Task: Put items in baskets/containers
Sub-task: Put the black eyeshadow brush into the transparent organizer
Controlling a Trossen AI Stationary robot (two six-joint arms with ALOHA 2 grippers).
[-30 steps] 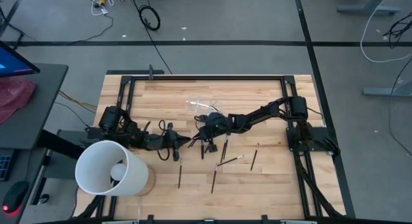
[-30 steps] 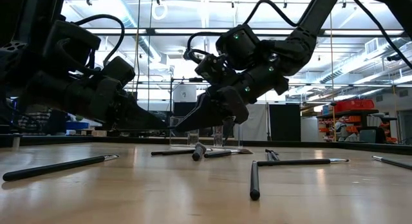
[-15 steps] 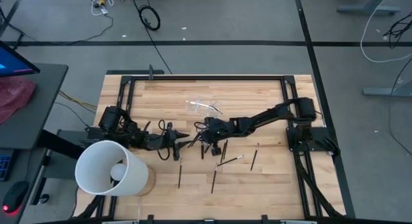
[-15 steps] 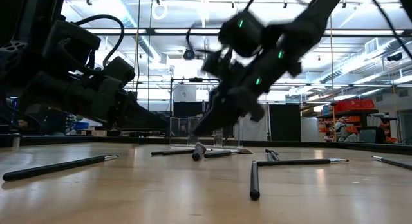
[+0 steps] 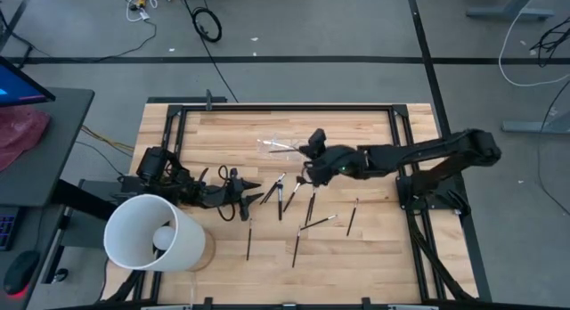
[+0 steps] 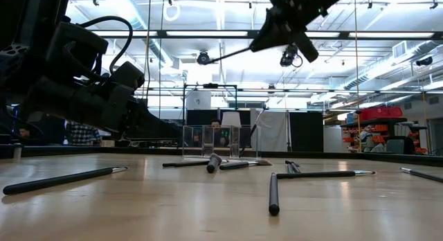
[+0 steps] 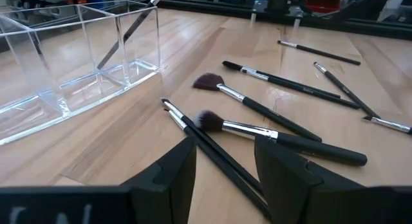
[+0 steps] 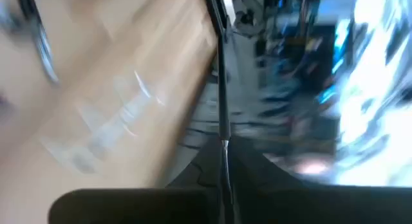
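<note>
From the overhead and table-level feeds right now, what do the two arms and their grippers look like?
Both arms are dark, near-black, built of chunky jointed segments. The left arm carries a looped black cable over its bulky wrist housing. The left gripper has two flat, matte black, angular fingers. The right arm is a slimmer chain of black links from a base by the black table frame; its gripper is equally dark.
</note>
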